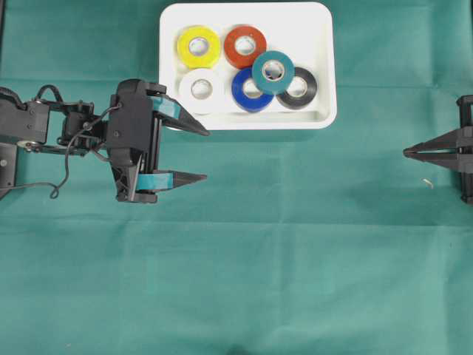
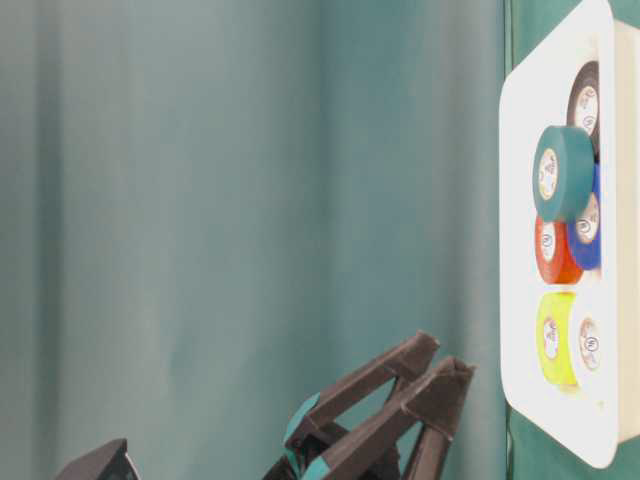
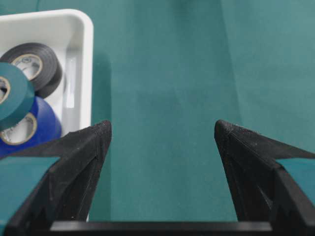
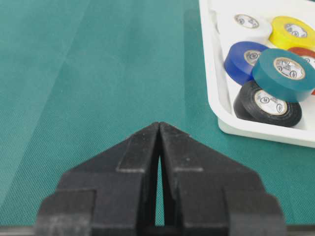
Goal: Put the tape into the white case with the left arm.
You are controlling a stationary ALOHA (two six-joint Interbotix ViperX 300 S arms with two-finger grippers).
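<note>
Left end effector wide open, empty (beside white case).

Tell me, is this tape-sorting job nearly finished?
Looks finished. Six rolls sit in the white case, the teal roll propped on the blue roll and black roll. The left gripper is open and empty outside the case. No tape shows on the cloth.
</note>
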